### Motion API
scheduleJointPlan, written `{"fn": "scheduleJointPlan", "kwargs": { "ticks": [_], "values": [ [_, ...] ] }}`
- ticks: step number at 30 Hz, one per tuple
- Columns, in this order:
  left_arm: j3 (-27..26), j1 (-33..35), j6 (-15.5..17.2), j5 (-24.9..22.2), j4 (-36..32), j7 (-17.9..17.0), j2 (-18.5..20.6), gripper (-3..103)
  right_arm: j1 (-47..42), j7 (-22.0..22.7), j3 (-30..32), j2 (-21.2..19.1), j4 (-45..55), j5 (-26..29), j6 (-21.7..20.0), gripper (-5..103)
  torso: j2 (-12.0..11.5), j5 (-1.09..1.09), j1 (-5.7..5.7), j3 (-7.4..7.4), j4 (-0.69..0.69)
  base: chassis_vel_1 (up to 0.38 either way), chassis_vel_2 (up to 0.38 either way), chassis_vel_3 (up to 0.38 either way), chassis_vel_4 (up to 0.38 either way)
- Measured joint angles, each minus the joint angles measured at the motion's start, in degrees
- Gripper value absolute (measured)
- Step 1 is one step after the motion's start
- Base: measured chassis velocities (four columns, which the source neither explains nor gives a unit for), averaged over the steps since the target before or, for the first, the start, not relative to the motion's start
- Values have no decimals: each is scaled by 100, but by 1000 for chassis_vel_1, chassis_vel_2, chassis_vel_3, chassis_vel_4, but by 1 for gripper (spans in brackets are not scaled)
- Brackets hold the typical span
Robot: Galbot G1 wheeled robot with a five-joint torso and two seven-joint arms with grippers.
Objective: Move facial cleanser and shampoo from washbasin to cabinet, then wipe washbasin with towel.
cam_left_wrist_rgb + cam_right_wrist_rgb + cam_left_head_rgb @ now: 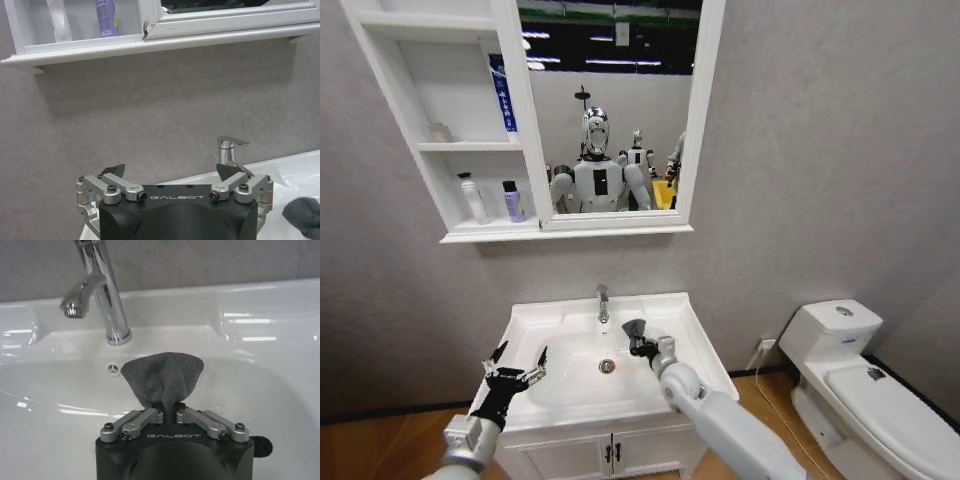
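Over the washbasin point(692, 332) bowl, right pincer point(638, 340) is clamped on the towel point(162, 377) — cloth bunched ahead of its tips, tap just beyond, bowl surface below. Left pincer point(516, 365) hangs spread apart at the front-left rim — farther off.

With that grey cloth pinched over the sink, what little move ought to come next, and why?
Probably lower the right pincer so the towel presses onto the washbasin bowl, then sweep. The towel hangs clamped just in front of the tap, seemingly above the bowl. Two bottles already stand on the cabinet shelf, and the left pincer waits open at the basin's left edge.
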Motion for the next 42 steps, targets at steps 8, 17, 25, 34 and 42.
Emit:
{"fn": "scheduleJointPlan", "kwargs": {
  "ticks": [8, 17, 25, 34, 42],
  "values": [
    [-1, 0, 0, 0, 0, 0, 0, 100, 219, 667, -201, -34, -461, 451, -194, 7, 0, -1, 1, 0, -1, 0, 0, 0, 0],
    [0, 0, 0, 0, 0, 0, 0, 100, 648, 852, -371, 392, -1339, 716, -220, 7, 0, 1, 1, 0, 1, 0, 0, 0, 0],
    [0, 0, 0, 0, 0, 0, 0, 100, 769, 420, -463, 761, -1960, 735, -213, 7, 0, 1, 1, 0, 0, 0, 0, 0, 0],
    [0, 0, 0, 0, 0, 0, 0, 100, 908, 41, -779, 1171, -2486, 706, -163, 7, 1, 0, 0, -1, -1, 0, 0, 0, 0],
    [0, 0, 0, 0, 0, 0, 0, 100, 1119, -291, -1134, 1770, -2954, 722, -80, 7, 0, 0, 1, 1, -2, 0, 0, 0, 0]
  ]
}}
